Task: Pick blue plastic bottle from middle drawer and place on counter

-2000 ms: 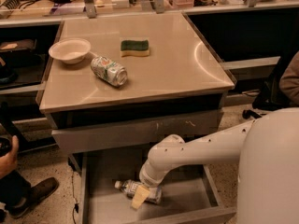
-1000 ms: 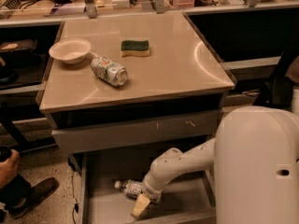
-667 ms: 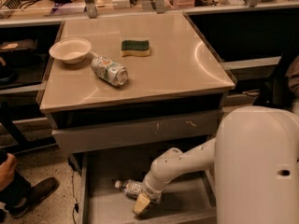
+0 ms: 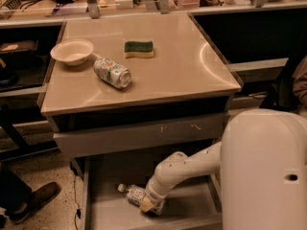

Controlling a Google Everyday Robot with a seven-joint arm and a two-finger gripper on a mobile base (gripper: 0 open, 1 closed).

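Gripper [image 4: 147, 204]: low inside the open drawer, at the end of the arm, set against the bottle's body. Partly open and closing; cannot tell whether it has hold of the bottle.
Shoe [image 4: 36, 199]: dark, on the speckled floor, well left of the gripper and about level with it.
Bowl [image 4: 72, 51]: white, upright on the counter, well above and to the left of the gripper.
Can [image 4: 112, 72]: green-patterned, on its side on the counter, just right of the bowl, above-left of the gripper.
Bottle [image 4: 135, 194]: on its side on the drawer floor, white cap pointing up-left away from the gripper, label facing up, right end showing past the gripper.
Sponge [image 4: 139, 49]: green over yellow, flat on the counter, far above the gripper, apart from the can.
Upper drawer front [image 4: 120, 137]: grey, scratched, between the counter and the gripper.
Drawer [image 4: 108, 214]: grey, flat bottom, low sides; holds the bottle and the gripper.
Counter [image 4: 187, 75]: glossy beige top, above the gripper.
Arm [image 4: 189, 168]: white, slants down-left from the body into the drawer.
Body [image 4: 264, 176]: white, rounded, right of the gripper.
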